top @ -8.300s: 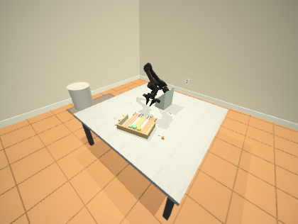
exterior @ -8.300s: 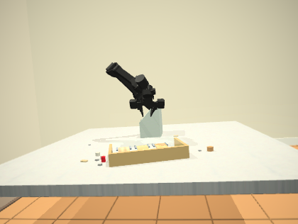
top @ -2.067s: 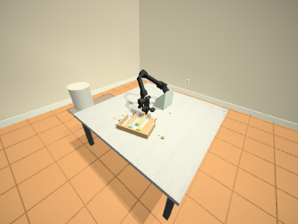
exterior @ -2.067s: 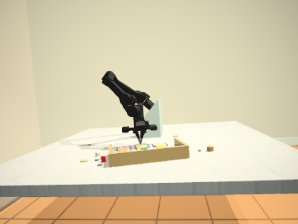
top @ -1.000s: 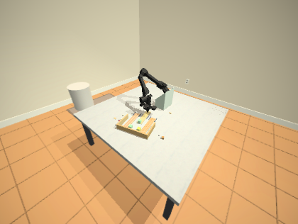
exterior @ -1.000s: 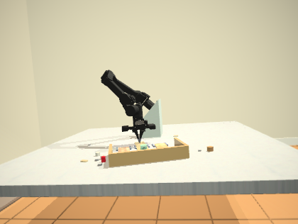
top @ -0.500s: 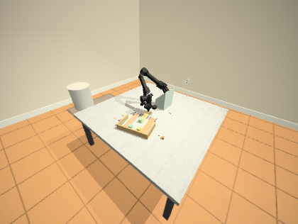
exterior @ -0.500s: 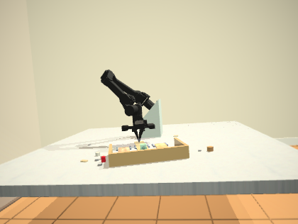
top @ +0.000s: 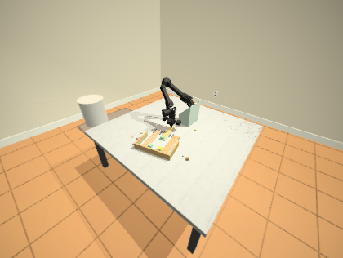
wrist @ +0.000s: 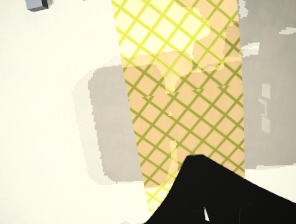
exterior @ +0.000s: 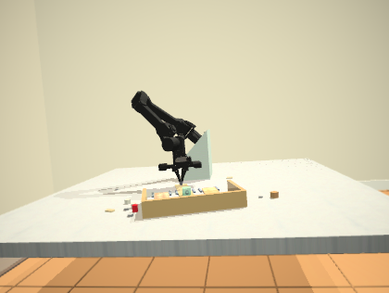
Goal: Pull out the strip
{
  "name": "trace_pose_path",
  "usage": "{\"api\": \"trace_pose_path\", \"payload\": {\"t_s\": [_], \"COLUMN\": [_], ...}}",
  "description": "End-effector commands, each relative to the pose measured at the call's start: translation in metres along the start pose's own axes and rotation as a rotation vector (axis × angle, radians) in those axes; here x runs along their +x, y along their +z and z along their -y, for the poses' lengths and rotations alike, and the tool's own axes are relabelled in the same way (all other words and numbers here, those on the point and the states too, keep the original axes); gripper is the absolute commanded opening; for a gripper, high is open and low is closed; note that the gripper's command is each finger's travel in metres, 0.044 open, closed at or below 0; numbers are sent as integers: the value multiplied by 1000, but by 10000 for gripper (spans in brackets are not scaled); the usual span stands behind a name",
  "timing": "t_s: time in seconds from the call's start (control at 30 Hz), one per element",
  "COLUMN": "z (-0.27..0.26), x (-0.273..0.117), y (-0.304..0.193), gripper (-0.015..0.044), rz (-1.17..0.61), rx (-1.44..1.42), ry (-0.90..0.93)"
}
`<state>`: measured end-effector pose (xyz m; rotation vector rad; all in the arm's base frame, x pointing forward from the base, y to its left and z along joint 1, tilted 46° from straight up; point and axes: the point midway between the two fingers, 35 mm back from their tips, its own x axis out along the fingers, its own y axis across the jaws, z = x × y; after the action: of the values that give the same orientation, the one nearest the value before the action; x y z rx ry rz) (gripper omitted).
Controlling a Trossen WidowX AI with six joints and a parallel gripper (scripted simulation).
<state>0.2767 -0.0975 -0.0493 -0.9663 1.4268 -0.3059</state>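
Wrist view: gripper [wrist: 205, 212], fingers together on nothing, is pressing the near end of the lattice strip [wrist: 182, 95], whose long axis is running straight ahead.

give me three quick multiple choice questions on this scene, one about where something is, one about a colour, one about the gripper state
1. Where is the pale cylindrical bin?
A. on the floor at the table's left corner
B. inside the tray
C. on the table

2. What pattern marks the strip in the wrist view?
A. orange dots
B. yellow-green crosshatch on tan
C. blue stripes

3. How does the black gripper stand?
A. wide open
B. shut on a cube
C. shut, holding nothing

Answers: 1 A, the bin stands beside the white table. 2 B, crossed lines cover the strip. 3 C, the fingers meet at a point above the shallow wooden tray.
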Motion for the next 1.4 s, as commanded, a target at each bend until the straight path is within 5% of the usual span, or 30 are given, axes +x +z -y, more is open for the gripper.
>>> {"api": "trace_pose_path", "payload": {"t_s": [0.0,1.37], "z": [-2,-2], "x": [4,4], "y": [-17,-41], "gripper": [0,0], "rz": [-33,-34], "rx": [-8,-9], "ry": [7,7]}}
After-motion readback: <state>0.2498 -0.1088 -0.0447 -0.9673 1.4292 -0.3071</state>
